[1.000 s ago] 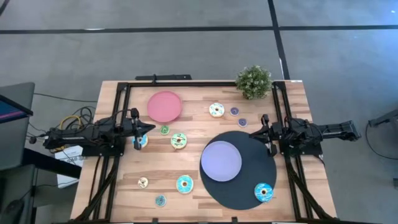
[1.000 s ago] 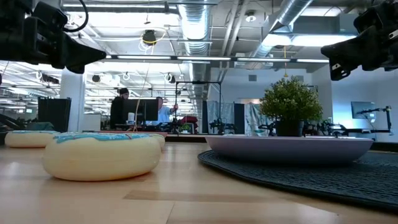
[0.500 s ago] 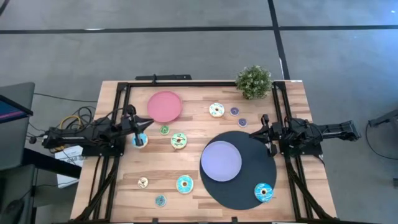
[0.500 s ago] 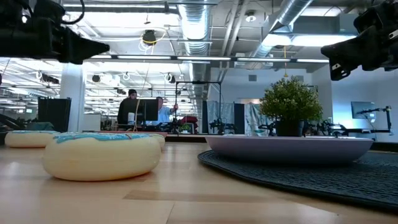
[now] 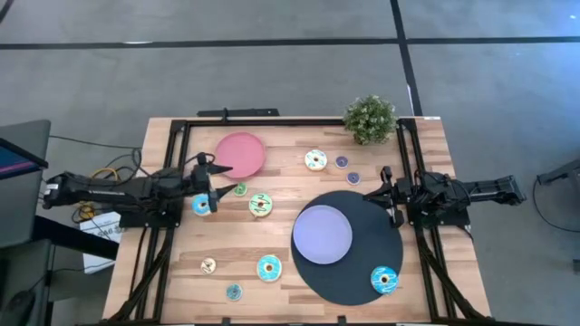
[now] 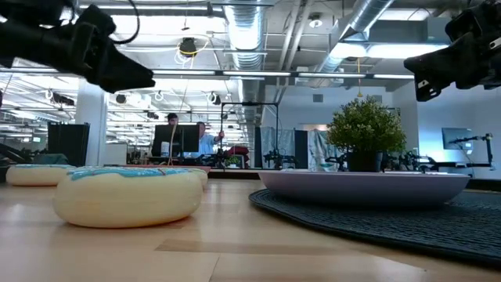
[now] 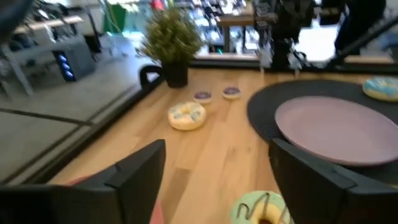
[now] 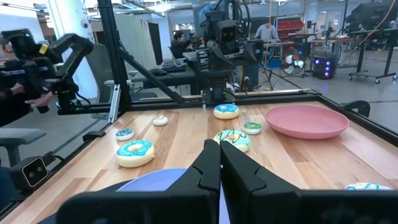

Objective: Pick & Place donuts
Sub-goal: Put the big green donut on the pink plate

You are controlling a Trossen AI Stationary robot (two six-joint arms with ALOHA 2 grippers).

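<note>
Bare wood lies open between the pink plate (image 5: 240, 154) and lavender plate (image 5: 322, 234), dotted by small donuts (image 5: 260, 205).

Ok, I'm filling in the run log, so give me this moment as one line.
left gripper: open, above table between pink plate and teal donut, holding nothing | right gripper: shut, waiting at dark mat edge

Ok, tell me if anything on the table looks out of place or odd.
Nothing looks damaged or spilled. The donuts lie scattered flat on the table; the pink plate and lavender plate are both empty, and one teal donut sits on the black mat beside the lavender plate.
</note>
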